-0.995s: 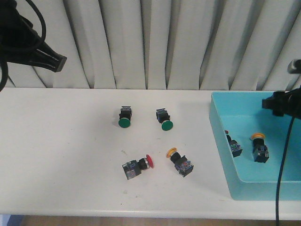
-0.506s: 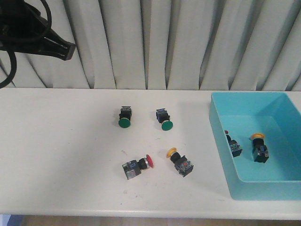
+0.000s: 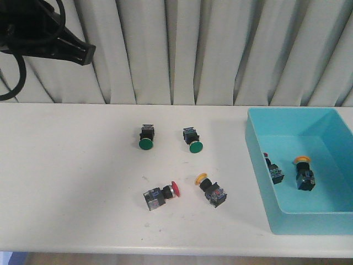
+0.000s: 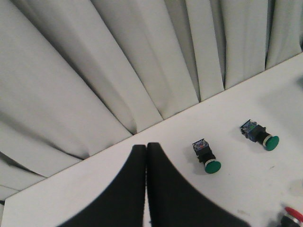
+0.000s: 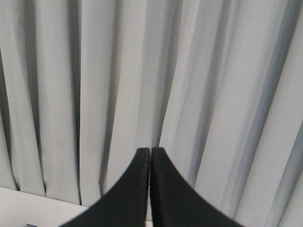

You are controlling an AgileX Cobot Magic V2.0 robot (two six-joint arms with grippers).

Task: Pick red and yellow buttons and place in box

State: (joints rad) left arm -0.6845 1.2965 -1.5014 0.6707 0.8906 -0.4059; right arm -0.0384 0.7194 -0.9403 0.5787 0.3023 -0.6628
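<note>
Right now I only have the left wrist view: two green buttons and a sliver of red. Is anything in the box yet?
Observer: Yes. The box holds two buttons: a yellow-capped one and a second one with its cap mostly hidden.
Operator: What remains outside it?
Observer: The two green buttons, plus a red button and a yellow button, close together but apart on the table.
Operator: Is the right arm carrying something?
Observer: No. The right gripper is closed on nothing, facing the curtain.

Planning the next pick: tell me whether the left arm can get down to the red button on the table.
Probably yes. The red button lies in the open, apart from the yellow button, and the left gripper, jaws shut, hangs above.
</note>
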